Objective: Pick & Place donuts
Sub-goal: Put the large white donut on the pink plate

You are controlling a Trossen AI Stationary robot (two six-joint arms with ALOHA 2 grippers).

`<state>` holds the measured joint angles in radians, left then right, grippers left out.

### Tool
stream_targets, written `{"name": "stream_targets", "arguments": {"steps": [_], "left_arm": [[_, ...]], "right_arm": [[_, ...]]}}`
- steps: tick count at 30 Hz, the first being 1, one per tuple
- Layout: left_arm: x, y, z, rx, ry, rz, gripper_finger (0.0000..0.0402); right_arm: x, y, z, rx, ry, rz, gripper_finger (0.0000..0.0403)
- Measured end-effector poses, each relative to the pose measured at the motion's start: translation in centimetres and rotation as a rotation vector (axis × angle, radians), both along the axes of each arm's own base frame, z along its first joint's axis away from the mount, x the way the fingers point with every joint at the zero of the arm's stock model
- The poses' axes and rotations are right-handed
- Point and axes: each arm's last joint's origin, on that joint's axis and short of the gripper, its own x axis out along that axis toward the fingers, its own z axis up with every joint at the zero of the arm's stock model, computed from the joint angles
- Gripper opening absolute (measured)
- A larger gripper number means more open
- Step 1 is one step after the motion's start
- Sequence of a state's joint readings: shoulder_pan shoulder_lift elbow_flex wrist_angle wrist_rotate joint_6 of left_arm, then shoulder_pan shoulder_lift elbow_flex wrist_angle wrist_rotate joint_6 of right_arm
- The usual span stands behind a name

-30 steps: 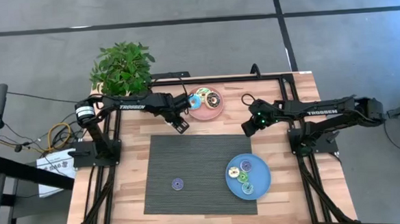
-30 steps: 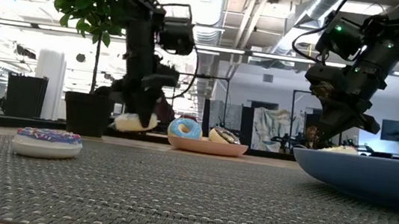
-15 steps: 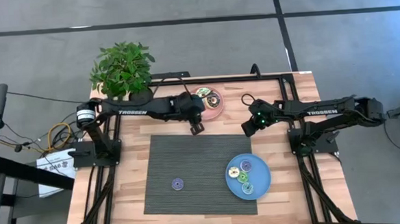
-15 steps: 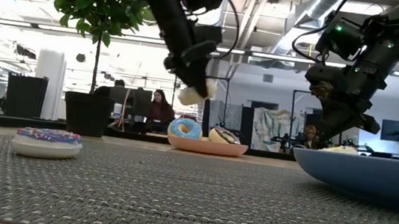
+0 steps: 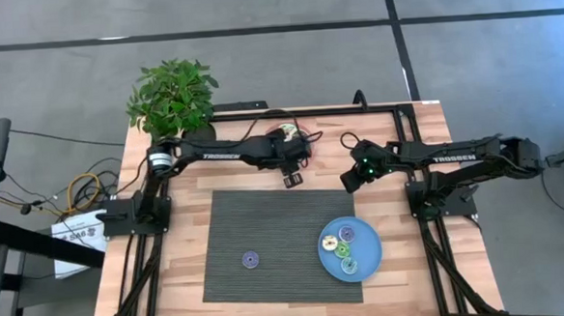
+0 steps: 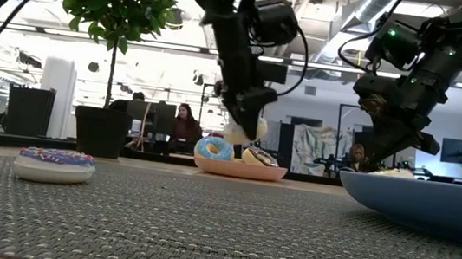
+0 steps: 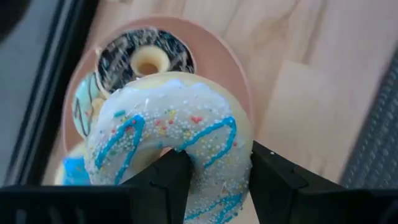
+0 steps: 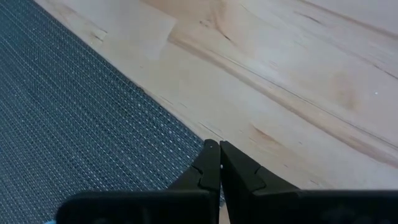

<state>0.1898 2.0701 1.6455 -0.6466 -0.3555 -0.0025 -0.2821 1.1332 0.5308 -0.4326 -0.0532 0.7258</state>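
- The left gripper [image 7: 211,180] pinches a white donut with blue drizzle [image 7: 171,134] by its ring, held above the pink plate [image 7: 239,81].
- The hold looks shallow; a jolt could drop the donut onto the chocolate donut [image 7: 146,59].
- The right gripper [image 8: 219,163] waits, jaws pressed together, over the table [image 8: 298,81].

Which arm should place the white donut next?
Left. Left gripper already clamps the white donut, raised by the pink plate. Right gripper is shut and empty over bare wood beside the mat.

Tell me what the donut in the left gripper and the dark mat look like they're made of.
Donut: likely matte moulded plastic or rubber; the icing and sprinkles look painted on, hard to be sure. Left gripper is shut on it. Mat: seemingly woven vinyl or fabric, with ribbed weave visible.
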Motion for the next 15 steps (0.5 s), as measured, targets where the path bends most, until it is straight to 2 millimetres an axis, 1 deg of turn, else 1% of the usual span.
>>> {"name": "stream_targets", "arguments": {"steps": [6,15], "left_arm": [[0.74,0.3,-0.95,0.031,0.03,0.009,0.0134],[0.52,0.96,-0.99,0.023,0.029,0.043,0.0138]], "right_arm": [[-0.01,0.01,0.0,0.002,0.001,-0.002,0.0001],[-0.01,0.01,-0.01,0.004,0.001,-0.006,0.0001]]}}
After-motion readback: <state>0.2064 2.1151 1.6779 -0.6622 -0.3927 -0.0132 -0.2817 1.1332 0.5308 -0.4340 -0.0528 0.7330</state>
